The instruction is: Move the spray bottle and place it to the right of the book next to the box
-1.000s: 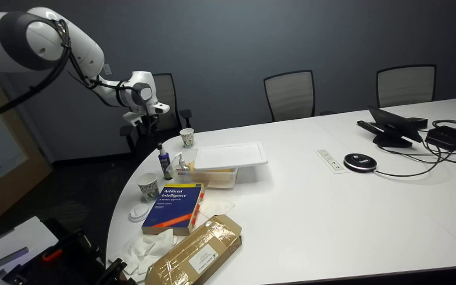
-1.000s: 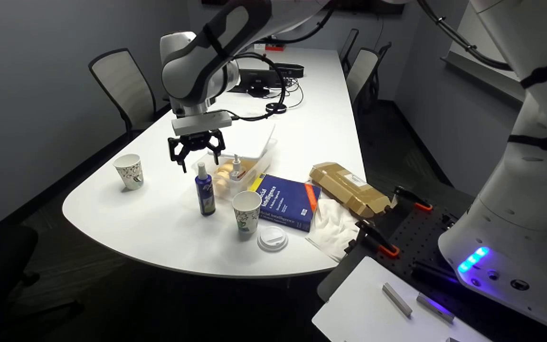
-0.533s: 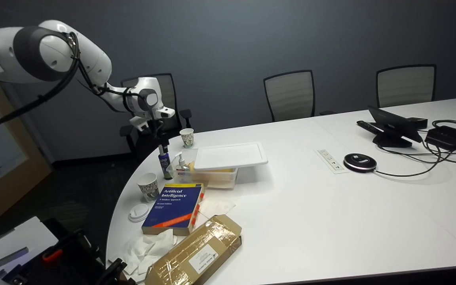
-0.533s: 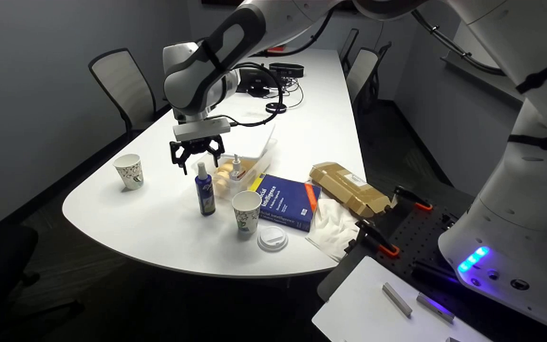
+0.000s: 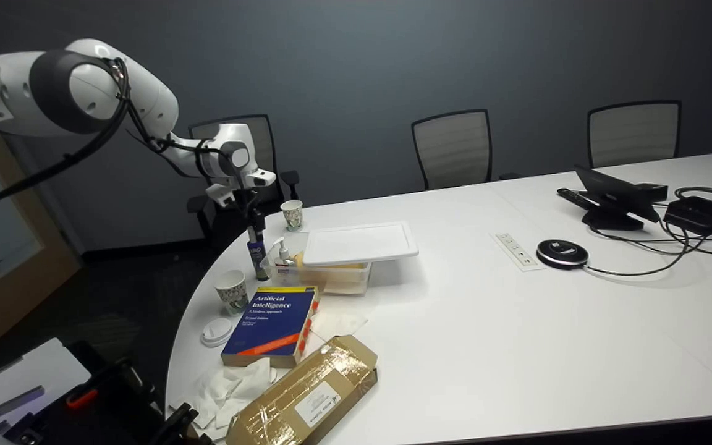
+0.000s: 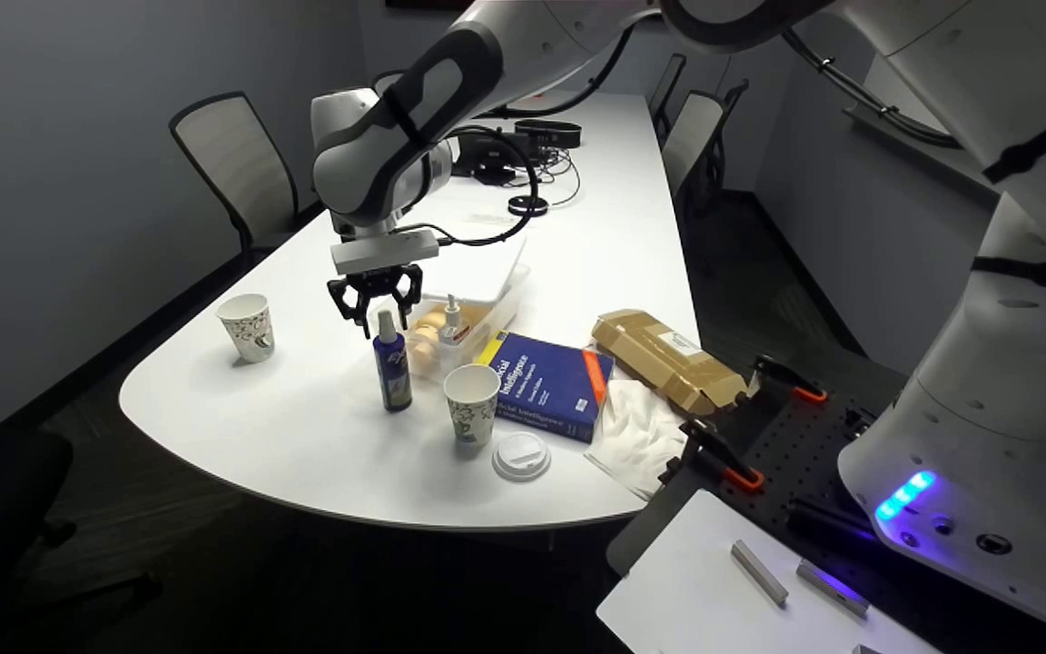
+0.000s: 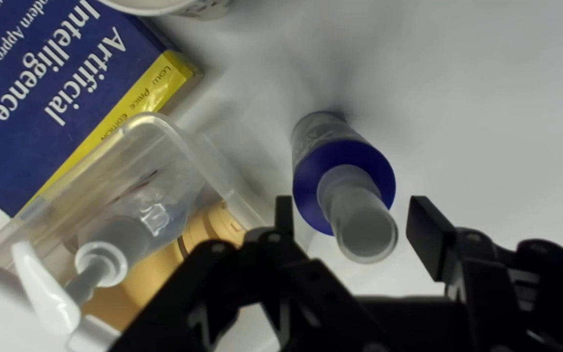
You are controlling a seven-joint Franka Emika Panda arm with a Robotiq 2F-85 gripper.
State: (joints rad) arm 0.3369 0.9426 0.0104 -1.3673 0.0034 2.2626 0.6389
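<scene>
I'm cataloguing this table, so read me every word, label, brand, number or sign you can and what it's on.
"Artificial Intelligence": cover of the book.
"A Modern Approach": below it.
"Second Edition": same cover.
"LOW PRICE EDITION": the book's yellow band.
"Intelligence": the book's spine, line's start hidden.
Too small or blurred: the cover's smaller lines, labels on the spray bottle, pump bottle and cardboard carton; mark on the black puck.

Wrist view down onto spray bottle [image 7: 345, 183]
</scene>
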